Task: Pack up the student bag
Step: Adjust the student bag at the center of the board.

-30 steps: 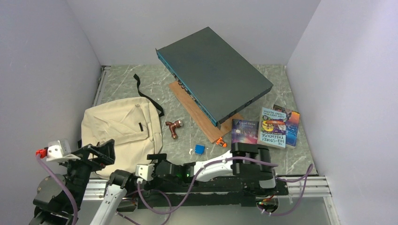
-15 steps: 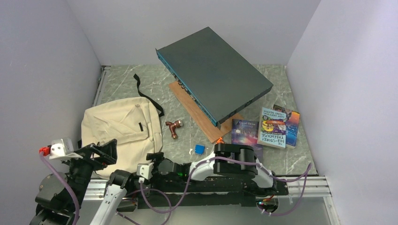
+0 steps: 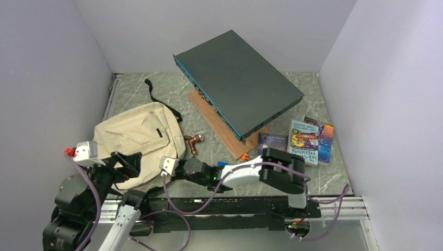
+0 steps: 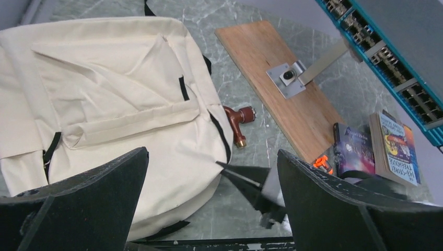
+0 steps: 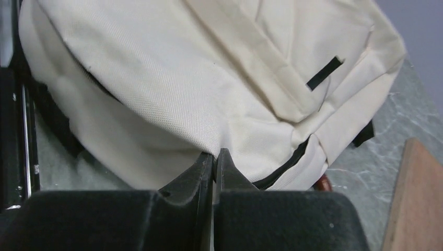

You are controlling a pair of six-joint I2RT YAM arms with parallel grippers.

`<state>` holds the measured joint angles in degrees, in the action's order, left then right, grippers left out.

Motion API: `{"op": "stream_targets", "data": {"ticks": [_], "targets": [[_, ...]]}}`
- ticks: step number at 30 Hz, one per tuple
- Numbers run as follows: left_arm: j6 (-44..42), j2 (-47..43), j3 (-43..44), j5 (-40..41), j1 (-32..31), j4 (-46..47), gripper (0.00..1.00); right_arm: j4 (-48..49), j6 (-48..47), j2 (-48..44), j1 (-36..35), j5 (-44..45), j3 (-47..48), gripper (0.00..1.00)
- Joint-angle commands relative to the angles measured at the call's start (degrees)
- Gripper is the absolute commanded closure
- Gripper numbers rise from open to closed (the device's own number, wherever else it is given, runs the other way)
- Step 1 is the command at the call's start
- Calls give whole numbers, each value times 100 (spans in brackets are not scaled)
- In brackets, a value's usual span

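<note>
The student bag [image 3: 136,137], a cream canvas backpack with black straps and zipper, lies at the left of the table. It fills the upper left of the left wrist view [image 4: 115,99] and the right wrist view [image 5: 209,73]. My right gripper [image 3: 170,168] reaches left along the near edge and is shut on the bag's lower right fabric edge [image 5: 214,154]. Its dark fingertips [image 4: 235,172] meet the bag's rim in the left wrist view. My left gripper [image 3: 125,166] hovers above the bag's near edge, open [image 4: 211,154], with nothing between its fingers.
A big dark grey flat box [image 3: 237,78] leans over a wooden board [image 3: 219,128] at the back. A copper pipe fitting [image 3: 194,141] lies just right of the bag. A blue piece [image 3: 222,164], an orange piece [image 3: 244,157] and books [image 3: 303,141] lie further right.
My right gripper closed on the bag's edge and swung forward, pushing the bag away from the near edge. The left arm sank a little and moved right, staying open.
</note>
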<state>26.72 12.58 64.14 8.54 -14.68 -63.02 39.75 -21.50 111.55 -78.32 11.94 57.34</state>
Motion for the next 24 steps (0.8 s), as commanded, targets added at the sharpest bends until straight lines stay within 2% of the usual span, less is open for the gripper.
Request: {"op": "stream_targets", "data": {"ticks": [1, 6, 9, 13, 15, 21, 24], "targets": [[112, 267, -298, -338, 35, 310, 0, -516, 233, -831, 42, -215, 150, 100], [146, 760, -772, -851, 35, 489, 0, -1226, -52, -1149, 124, -594, -12, 100], [305, 1290, -1221, -952, 35, 731, 0, -1174, 57, -1169, 124, -475, -303, 100], [426, 2367, -1370, -871, 35, 1031, 3, -940, 334, -1218, 124, -467, -570, 100], [458, 2826, -1445, -871, 35, 1519, 7, -862, 525, -1165, 124, -430, -568, 100], [367, 4225, -1210, -438, 57, 2163, 31, -801, 970, -1024, 116, -398, -487, 100], [329, 4832, -1156, -200, 107, 2297, 35, -754, 1109, -1037, 116, -311, -543, 100]]}}
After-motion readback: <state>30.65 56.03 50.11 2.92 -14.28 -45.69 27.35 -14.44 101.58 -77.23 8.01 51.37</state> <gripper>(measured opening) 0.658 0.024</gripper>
